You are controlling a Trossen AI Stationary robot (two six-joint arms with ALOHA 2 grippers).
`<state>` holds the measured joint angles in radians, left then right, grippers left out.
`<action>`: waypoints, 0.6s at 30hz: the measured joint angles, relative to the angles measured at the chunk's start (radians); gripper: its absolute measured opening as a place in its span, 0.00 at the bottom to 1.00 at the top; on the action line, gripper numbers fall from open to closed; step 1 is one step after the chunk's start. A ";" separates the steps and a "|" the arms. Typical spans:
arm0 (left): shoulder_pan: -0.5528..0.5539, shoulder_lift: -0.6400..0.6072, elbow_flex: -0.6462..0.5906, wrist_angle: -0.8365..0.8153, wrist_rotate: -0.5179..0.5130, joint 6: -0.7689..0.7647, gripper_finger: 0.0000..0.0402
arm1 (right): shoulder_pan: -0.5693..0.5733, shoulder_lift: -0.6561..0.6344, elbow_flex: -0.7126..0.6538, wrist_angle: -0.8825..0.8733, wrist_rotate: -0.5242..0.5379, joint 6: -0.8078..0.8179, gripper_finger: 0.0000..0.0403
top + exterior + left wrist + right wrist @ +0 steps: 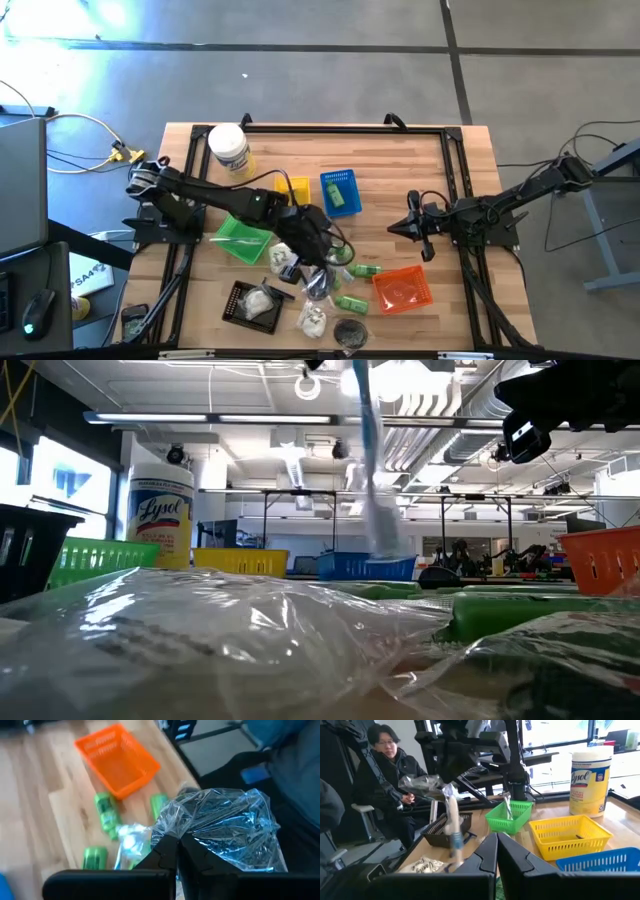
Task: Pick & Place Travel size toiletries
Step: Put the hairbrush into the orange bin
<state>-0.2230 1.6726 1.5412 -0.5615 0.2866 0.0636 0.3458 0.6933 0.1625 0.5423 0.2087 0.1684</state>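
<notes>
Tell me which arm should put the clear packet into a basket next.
Left, probably. The left gripper is shut on the clear packet, lifted near the green basket. The right gripper is shut, empty, waiting beside the orange basket.

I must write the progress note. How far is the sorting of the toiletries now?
Partly done: a green bottle lies in the blue basket and a packet in the green basket. In hand: the left gripper holds a clear packet up, jaws shut. Left: green bottles and packets on the table.
</notes>
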 joint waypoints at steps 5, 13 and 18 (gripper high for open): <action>0.031 0.000 0.000 0.059 0.059 0.011 0.00 | 0.000 0.000 0.000 0.000 -0.001 0.018 0.00; 0.005 0.061 -0.016 0.102 0.098 -0.068 0.00 | 0.001 0.013 0.000 0.001 -0.002 0.038 0.00; -0.017 0.113 -0.035 0.061 0.068 -0.098 0.00 | 0.001 0.069 0.000 0.051 -0.036 0.049 0.00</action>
<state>-0.2396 1.7857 1.5061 -0.5007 0.3550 -0.0345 0.3466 0.7621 0.1627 0.5928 0.1723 0.2173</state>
